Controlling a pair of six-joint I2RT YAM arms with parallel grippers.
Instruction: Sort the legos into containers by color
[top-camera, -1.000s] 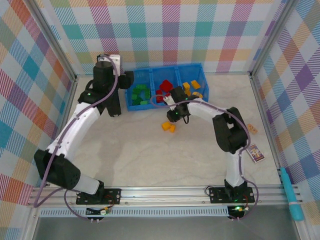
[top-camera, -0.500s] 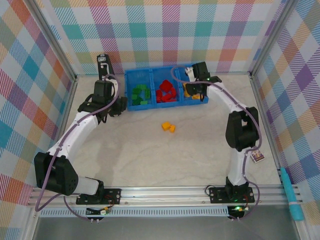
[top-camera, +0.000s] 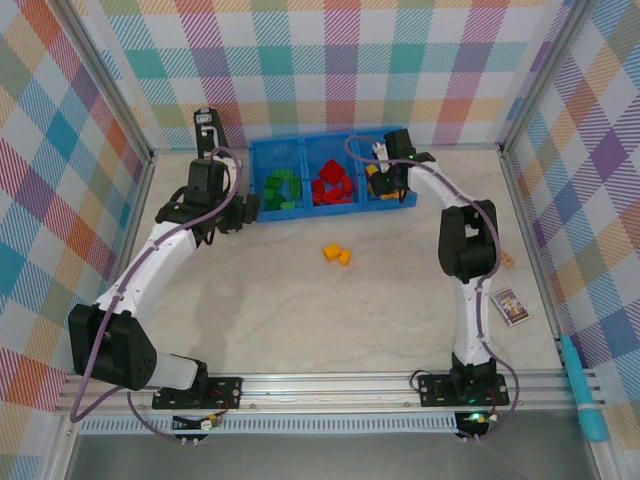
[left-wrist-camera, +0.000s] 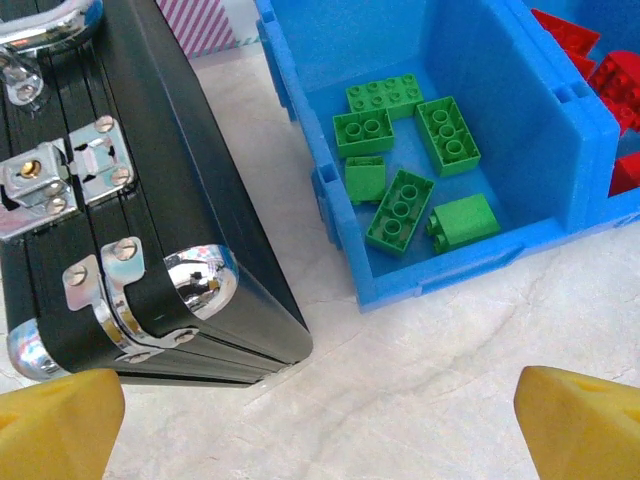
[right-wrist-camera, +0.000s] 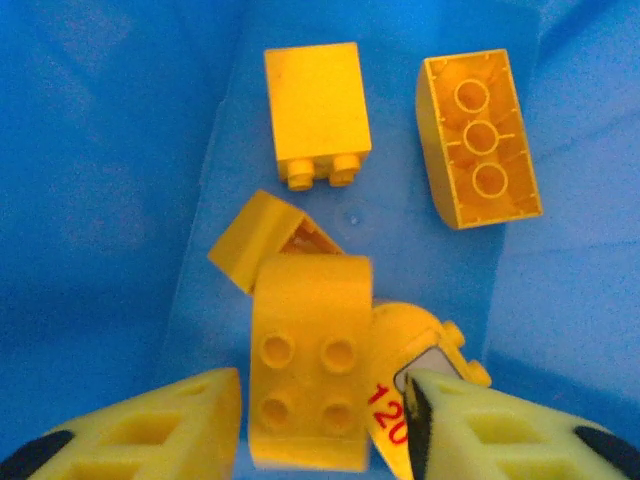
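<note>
Between the right claw's (right-wrist-camera: 320, 425) matt, porous yellow pads (right-wrist-camera: 150, 430) lie smooth, glossy plastic legos (right-wrist-camera: 310, 385). Ahead of the left claw (left-wrist-camera: 320, 430): satin black case (left-wrist-camera: 190, 200), polished metal latches (left-wrist-camera: 70, 170), smooth marbled bench (left-wrist-camera: 450, 340).

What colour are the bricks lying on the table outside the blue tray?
The loose bricks are yellow-orange, seen best in the top external view.

Both arms reach far forward; left pincer (left-wrist-camera: 320, 430) spread wide; right pincer (right-wrist-camera: 322, 420) points down, jaws parted.
</note>
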